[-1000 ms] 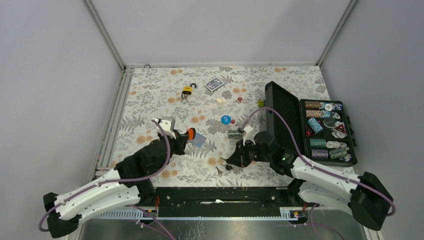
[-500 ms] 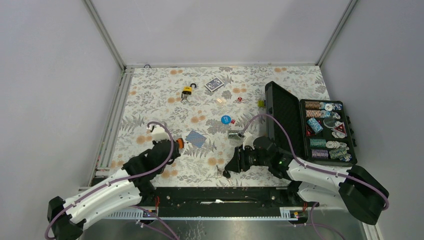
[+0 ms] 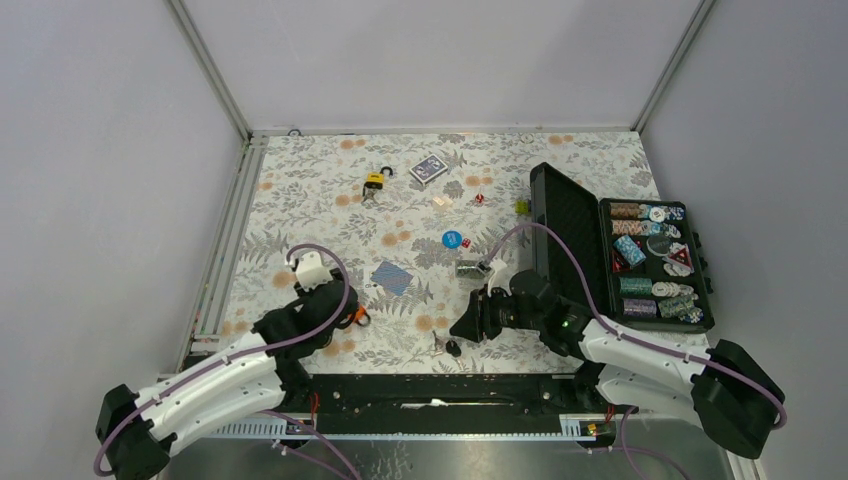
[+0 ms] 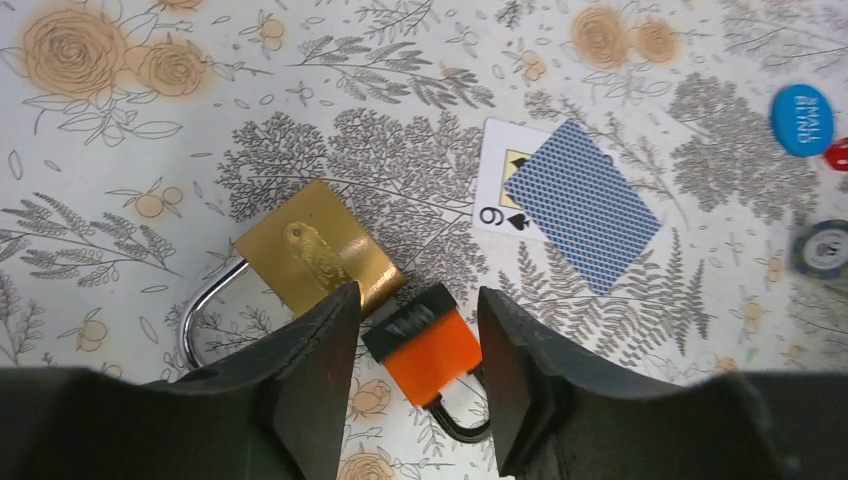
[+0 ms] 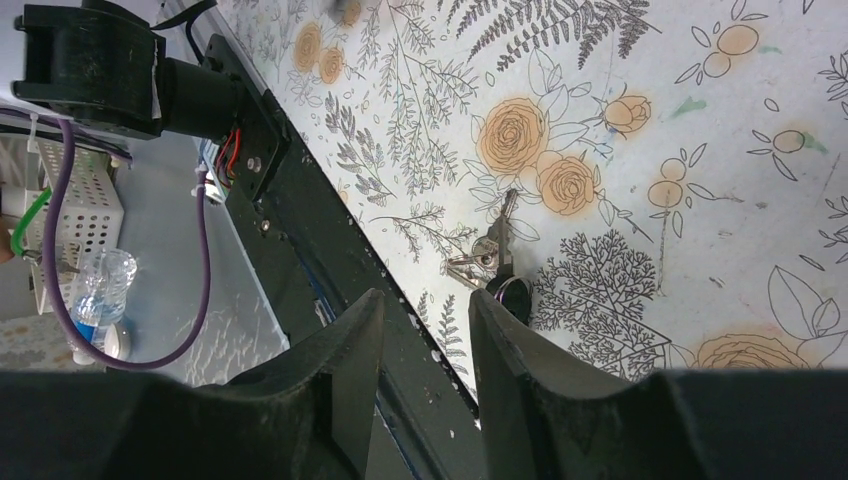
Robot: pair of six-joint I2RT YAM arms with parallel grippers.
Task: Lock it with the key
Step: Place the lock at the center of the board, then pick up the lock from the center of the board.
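Got left gripper (image 4: 415, 302) spread over orange padlock (image 4: 432, 355), just beside brass padlock (image 4: 315, 260) — nothing clamped. Right gripper (image 5: 425, 310) parted too, close by keys (image 5: 495, 255) at table's (image 3: 300, 200) near edge.

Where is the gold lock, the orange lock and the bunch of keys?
gold lock (image 4: 318, 258): left wrist view, middle of its brass body.
orange lock (image 4: 435, 352): left wrist view, its orange cover.
bunch of keys (image 5: 490, 248): right wrist view, the silver keys near their ring.
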